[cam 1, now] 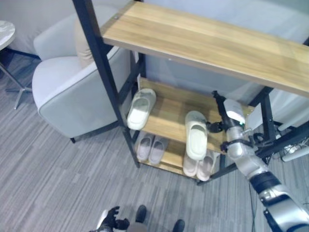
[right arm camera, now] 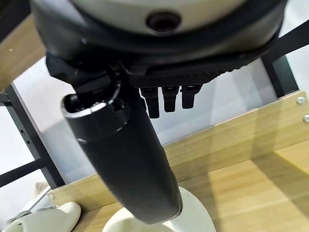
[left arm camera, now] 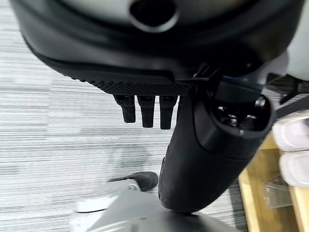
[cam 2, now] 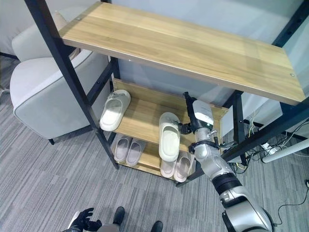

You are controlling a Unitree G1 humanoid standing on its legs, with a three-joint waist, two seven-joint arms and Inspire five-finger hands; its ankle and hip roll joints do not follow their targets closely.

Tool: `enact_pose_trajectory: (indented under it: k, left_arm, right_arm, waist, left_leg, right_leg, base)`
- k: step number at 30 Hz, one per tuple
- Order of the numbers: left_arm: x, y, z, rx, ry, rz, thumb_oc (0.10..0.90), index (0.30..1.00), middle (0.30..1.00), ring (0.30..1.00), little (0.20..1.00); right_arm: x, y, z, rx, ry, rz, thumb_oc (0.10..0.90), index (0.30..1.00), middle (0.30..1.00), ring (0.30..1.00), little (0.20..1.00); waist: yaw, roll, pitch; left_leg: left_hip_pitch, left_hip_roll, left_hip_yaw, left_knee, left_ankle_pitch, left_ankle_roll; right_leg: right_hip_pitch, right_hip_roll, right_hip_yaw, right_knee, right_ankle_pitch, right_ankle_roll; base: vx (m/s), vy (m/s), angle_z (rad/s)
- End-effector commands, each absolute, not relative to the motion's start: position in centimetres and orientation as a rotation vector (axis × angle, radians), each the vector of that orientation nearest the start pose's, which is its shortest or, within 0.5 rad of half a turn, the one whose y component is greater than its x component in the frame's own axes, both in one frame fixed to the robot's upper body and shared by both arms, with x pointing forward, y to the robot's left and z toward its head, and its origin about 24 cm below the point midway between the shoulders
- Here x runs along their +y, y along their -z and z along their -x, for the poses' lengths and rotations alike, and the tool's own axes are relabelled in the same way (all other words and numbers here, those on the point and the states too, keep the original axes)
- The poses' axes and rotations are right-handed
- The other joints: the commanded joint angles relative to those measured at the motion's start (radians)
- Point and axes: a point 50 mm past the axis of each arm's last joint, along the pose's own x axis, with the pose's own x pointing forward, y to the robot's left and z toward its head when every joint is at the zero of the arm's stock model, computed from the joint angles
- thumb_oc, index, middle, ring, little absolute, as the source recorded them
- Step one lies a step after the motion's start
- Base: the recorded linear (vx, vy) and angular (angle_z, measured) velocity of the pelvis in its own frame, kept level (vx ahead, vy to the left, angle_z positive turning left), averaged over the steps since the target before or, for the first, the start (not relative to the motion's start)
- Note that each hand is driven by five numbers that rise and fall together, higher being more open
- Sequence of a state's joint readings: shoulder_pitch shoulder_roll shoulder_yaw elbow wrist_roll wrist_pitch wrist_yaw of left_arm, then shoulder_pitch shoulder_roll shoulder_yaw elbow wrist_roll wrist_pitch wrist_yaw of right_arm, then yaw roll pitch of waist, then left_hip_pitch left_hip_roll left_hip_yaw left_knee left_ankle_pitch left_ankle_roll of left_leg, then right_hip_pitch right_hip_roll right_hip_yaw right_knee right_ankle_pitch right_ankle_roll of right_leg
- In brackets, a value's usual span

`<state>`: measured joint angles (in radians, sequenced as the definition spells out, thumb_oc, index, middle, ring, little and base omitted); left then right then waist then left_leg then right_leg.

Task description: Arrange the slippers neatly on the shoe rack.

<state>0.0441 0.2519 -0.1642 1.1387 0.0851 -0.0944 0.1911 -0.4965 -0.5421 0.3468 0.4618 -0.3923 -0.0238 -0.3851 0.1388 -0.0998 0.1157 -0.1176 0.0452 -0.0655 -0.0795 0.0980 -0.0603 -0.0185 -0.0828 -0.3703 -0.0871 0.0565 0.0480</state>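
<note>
Right hand (cam 2: 197,126), fingers straight, thumb touching white slipper (cam 2: 169,137) overhanging middle shelf (cam 2: 140,116) toward 6 o'clock; risks tipping off if nudged; left hand (cam 1: 112,220) idle, fingers relaxed.

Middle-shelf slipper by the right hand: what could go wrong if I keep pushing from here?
1. The slipper at the right hand overhangs the middle shelf front edge; a nudge could tip it onto the floor.
2. The other slipper lies far off and angled, so the pair may end up uneven.
3. The hand sits close to the rack's dark post; a sideways move might knock it.
</note>
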Motion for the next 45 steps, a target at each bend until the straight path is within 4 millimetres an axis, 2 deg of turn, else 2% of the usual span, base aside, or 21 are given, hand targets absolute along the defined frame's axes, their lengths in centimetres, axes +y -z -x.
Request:
enact_pose_trajectory:
  k: [1,5,10,15,23,33,34,35,37,45]
  left_arm:
    - [22.7,16.3,-7.6,1.149,-0.041,-0.502,0.800,0.900,0.900,0.900,0.900]
    - [22.8,16.2,-7.6,1.152,-0.050,-0.495,0.800,0.900,0.900,0.900,0.900]
    - [22.8,16.3,-7.2,1.163,-0.045,-0.485,0.800,0.900,0.900,0.900,0.900]
    - [22.7,16.3,-7.3,1.160,-0.037,-0.484,0.800,0.900,0.900,0.900,0.900]
    - [23.1,16.2,-7.6,1.158,-0.044,-0.490,0.800,0.900,0.900,0.900,0.900]
    - [23.6,16.1,-7.7,1.160,-0.057,-0.504,0.800,0.900,0.900,0.900,0.900]
    - [23.7,16.1,-7.7,1.159,-0.059,-0.503,0.800,0.900,0.900,0.900,0.900]
    - [23.7,16.1,-7.8,1.157,-0.059,-0.503,0.800,0.900,0.900,0.900,0.900]
    - [23.6,16.1,-7.8,1.157,-0.060,-0.502,0.800,0.900,0.900,0.900,0.900]
    - [23.4,16.1,-7.9,1.158,-0.066,-0.493,0.800,0.900,0.900,0.900,0.900]
  right_arm:
    - [-22.2,-15.4,-33.2,-0.462,0.253,1.072,0.800,0.900,0.900,0.900,0.900]
    - [-22.0,-16.0,-31.2,-0.531,0.238,1.043,0.800,0.900,0.900,0.900,0.900]
    - [-21.8,-15.5,-30.1,-0.531,0.192,1.011,0.800,0.900,0.900,0.900,0.900]
    - [-21.0,-14.8,-30.0,-0.504,0.126,0.944,0.800,0.900,0.900,0.900,0.900]
    - [-20.7,-12.9,-31.0,-0.410,0.094,0.909,0.800,0.900,0.900,0.900,0.900]
    - [-20.2,-11.8,-34.3,-0.294,0.125,0.873,0.800,0.900,0.900,0.900,0.900]
    - [-20.3,-11.7,-34.5,-0.284,0.128,0.878,0.725,0.787,0.787,0.787,0.787]
    - [-20.3,-11.6,-34.7,-0.271,0.133,0.881,0.538,0.507,0.507,0.507,0.507]
    - [-20.4,-11.6,-35.0,-0.264,0.138,0.885,0.400,0.300,0.300,0.300,0.300]
    - [-20.4,-11.5,-35.6,-0.245,0.147,0.905,0.400,0.300,0.300,0.300,0.300]
  waist:
    - [-0.005,0.010,-0.041]
    - [-0.020,0.015,-0.040]
    - [-0.025,0.016,-0.038]
    - [-0.026,0.015,-0.035]
    - [-0.011,0.001,-0.024]
    - [0.043,-0.024,-0.004]
    - [0.048,-0.026,-0.002]
    - [0.051,-0.026,-0.002]
    - [0.054,-0.027,-0.002]
    - [0.061,-0.026,-0.005]
  left_leg:
    - [0.045,0.020,0.044,-0.008,-0.081,-0.046]
    - [0.047,0.020,0.047,-0.008,-0.083,-0.045]
    - [0.051,0.022,0.050,-0.008,-0.084,-0.044]
    - [0.051,0.022,0.051,-0.008,-0.083,-0.044]
    - [0.040,0.023,0.044,-0.008,-0.078,-0.044]
    - [0.013,0.019,0.021,-0.008,-0.066,-0.047]
    - [0.012,0.019,0.018,-0.008,-0.065,-0.047]
    - [0.011,0.018,0.016,-0.008,-0.065,-0.048]
    - [0.009,0.017,0.014,-0.008,-0.064,-0.048]
    - [0.008,0.009,0.010,-0.008,-0.065,-0.048]
  right_leg:
    - [0.017,-0.064,0.031,0.000,-0.027,0.115]
    - [0.016,-0.063,0.033,0.001,-0.028,0.115]
    - [0.016,-0.063,0.035,0.001,-0.026,0.115]
    - [0.013,-0.064,0.038,0.001,-0.023,0.115]
    - [0.006,-0.064,0.027,0.001,-0.021,0.115]
    - [-0.002,-0.067,-0.003,0.001,-0.016,0.115]
    - [-0.001,-0.068,-0.006,0.001,-0.016,0.115]
    - [-0.001,-0.069,-0.008,0.001,-0.016,0.115]
    - [-0.001,-0.070,-0.010,0.001,-0.015,0.115]
    - [0.003,-0.076,-0.024,0.004,-0.013,0.115]
  base:
    - [0.01,0.000,-0.04]
    - [0.00,0.000,-0.01]
    - [0.00,-0.004,-0.02]
    - [0.00,-0.003,-0.01]
    - [0.00,-0.001,0.00]
    - [0.00,0.001,0.03]
    - [0.00,0.013,0.12]
    - [0.00,0.015,0.14]
    - [0.01,0.010,0.14]
    - [0.01,0.015,0.04]
